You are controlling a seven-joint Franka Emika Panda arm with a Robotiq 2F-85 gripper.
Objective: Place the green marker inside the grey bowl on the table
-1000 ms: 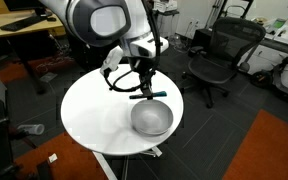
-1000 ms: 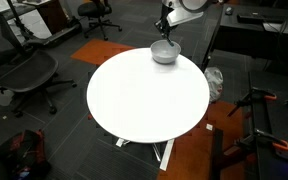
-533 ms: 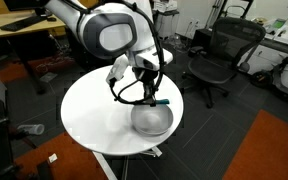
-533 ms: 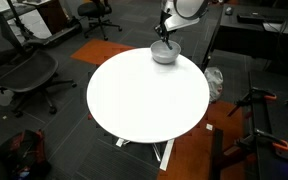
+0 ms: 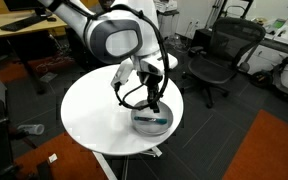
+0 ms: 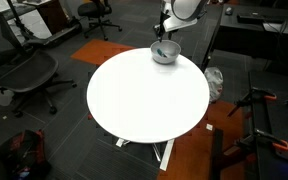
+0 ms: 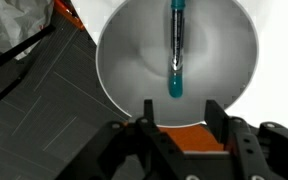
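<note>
The grey bowl (image 5: pixel 151 120) stands near the edge of the round white table (image 5: pixel 94 110); it also shows in an exterior view (image 6: pixel 165 54) and fills the wrist view (image 7: pixel 134 60). The green marker (image 7: pixel 175 50) lies inside the bowl, apart from the fingers. It shows as a thin teal streak in both exterior views (image 5: pixel 156 119) (image 6: pixel 162 53). My gripper (image 7: pixel 179 112) is open and empty, held just above the bowl's rim (image 5: pixel 153 100).
Black office chairs (image 5: pixel 216 60) stand beyond the table, another (image 6: pixel 24 75) at its side. A wooden desk (image 5: pixel 24 28) is behind. Dark carpet with an orange patch (image 5: pixel 274 145) surrounds the table. The table edge is close by the bowl.
The gripper carried the marker over the bowl, lowered and opened. The marker has dropped out of the fingers and now lies in the bowl.
</note>
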